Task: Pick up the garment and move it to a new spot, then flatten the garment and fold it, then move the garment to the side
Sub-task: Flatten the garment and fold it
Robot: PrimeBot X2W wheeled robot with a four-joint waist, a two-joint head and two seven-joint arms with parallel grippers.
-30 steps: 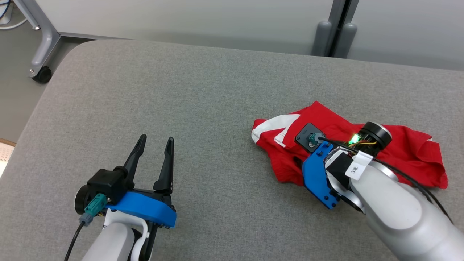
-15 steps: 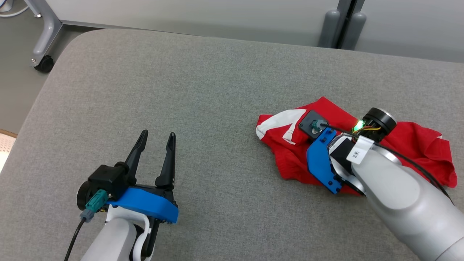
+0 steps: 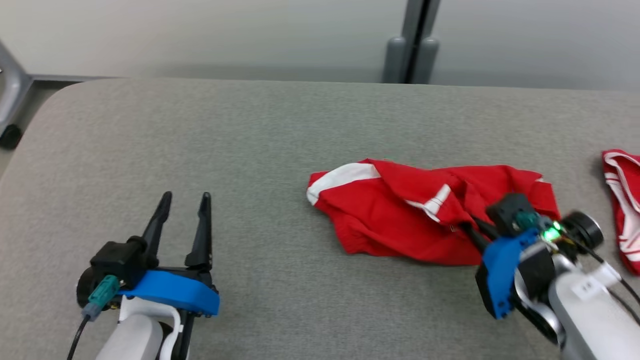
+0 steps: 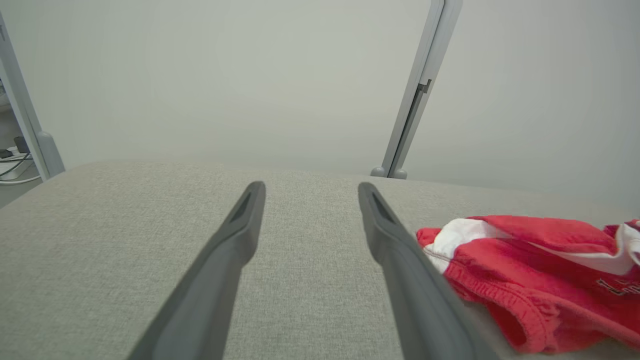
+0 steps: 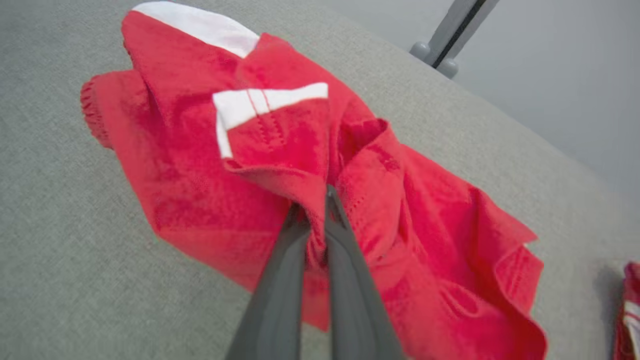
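Head view: the garment, judged soft and light, is seen crumpled on the surface. The left end effector, fingers apart, is held well left of it. Right wrist view: the right end effector is clamped on a middle fold, judged a sensible hold. Earlier it was only pressed down there.

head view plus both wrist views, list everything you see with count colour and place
garment: one, red with white stripes, crumpled on the table right of centre
second garment: one, red with white trim, table's right edge, partly cut off
table: one, grey fabric top, across the view
post: one, grey, behind the table's far edge
caster: one, black, floor at far left
wall: one, pale grey, background
left gripper: one, black and blue, lower left over the table, jaws open
right gripper: one, black and blue, lower right, jaws shut on the garment
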